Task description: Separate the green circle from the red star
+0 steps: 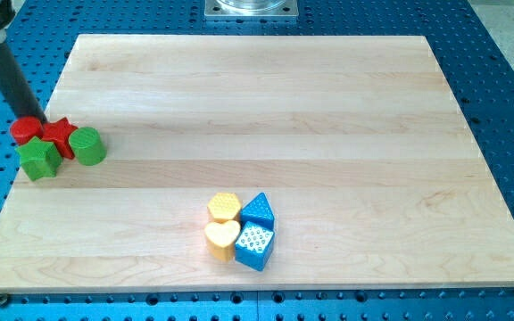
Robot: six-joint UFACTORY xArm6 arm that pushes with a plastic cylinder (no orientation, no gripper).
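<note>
The green circle (88,145) sits near the board's left edge, touching the right side of the red star (60,134). A red round block (26,130) lies against the star's left side, and a green star (40,158) lies just below them. My dark rod comes down from the view's top left, and my tip (25,117) sits at the top of the red round block, to the upper left of the red star.
A yellow hexagon (224,207), a yellow heart (221,238), a blue triangle (259,210) and a blue patterned block (254,244) cluster at the bottom centre. The wooden board (266,107) lies on a blue perforated table. A metal mount (252,8) is at the top.
</note>
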